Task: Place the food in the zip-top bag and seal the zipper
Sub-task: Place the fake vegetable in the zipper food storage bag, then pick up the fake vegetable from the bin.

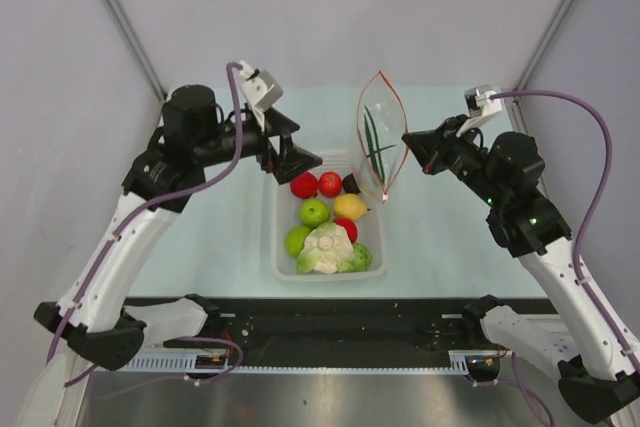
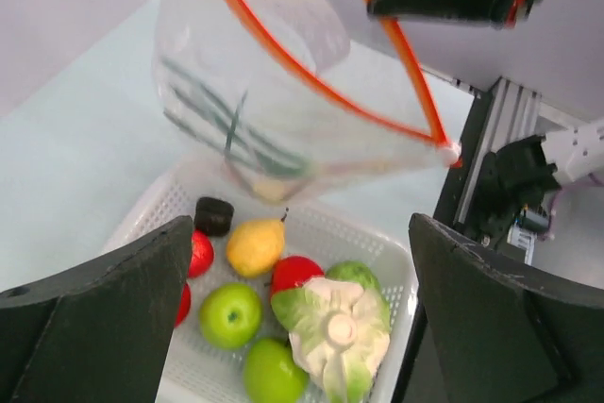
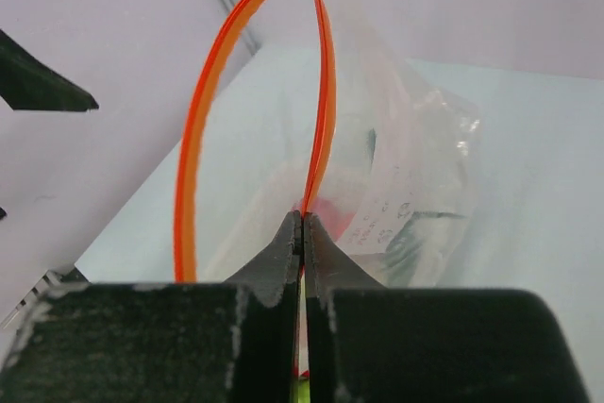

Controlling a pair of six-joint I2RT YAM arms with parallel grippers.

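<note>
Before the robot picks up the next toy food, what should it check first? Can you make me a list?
1. Bag mouth open: ok. The zip-top bag hangs with its zipper spread wide.
2. Bag held: ok. The right gripper is shut on the middle of one side of the bag's mouth.
3. Picking gripper free: ok. The left gripper is open and empty above the white basket.
4. Food in reach: ok. The pear, the cabbage and the round fruits lie uncovered in the basket.
5. Green onions inside the bag: ok.
6. Room in the bag for the cabbage: cannot tell.
</note>
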